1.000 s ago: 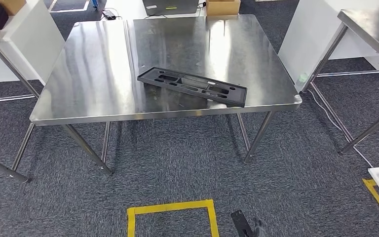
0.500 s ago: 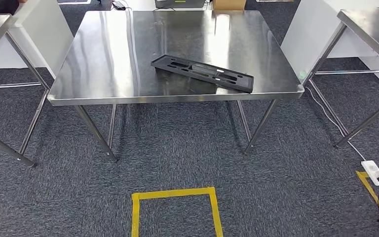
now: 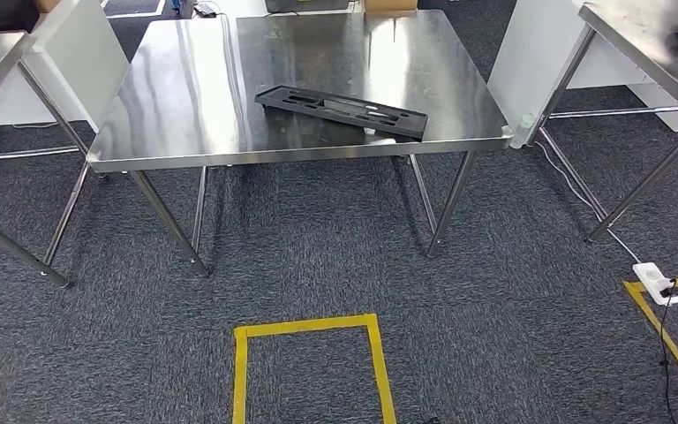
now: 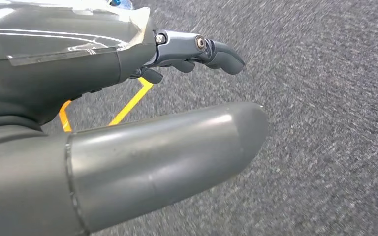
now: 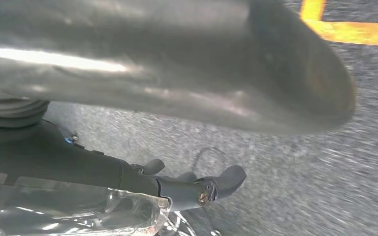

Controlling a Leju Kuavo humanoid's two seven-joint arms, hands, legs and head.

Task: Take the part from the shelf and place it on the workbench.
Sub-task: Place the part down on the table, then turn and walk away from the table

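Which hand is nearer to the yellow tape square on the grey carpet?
Probably left. The left hand hangs with the yellow tape square just past its fingers; the right hand hangs with tape farther off, beyond its thumb.

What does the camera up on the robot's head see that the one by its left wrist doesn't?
Head view alone: a steel workbench with a long black part lying on it, neighbouring steel tables, and a white power strip on the floor.

Left wrist view alone: the left robot hand up close, fingers apart, holding nothing, hanging over the floor.

Both: grey carpet and yellow floor tape.
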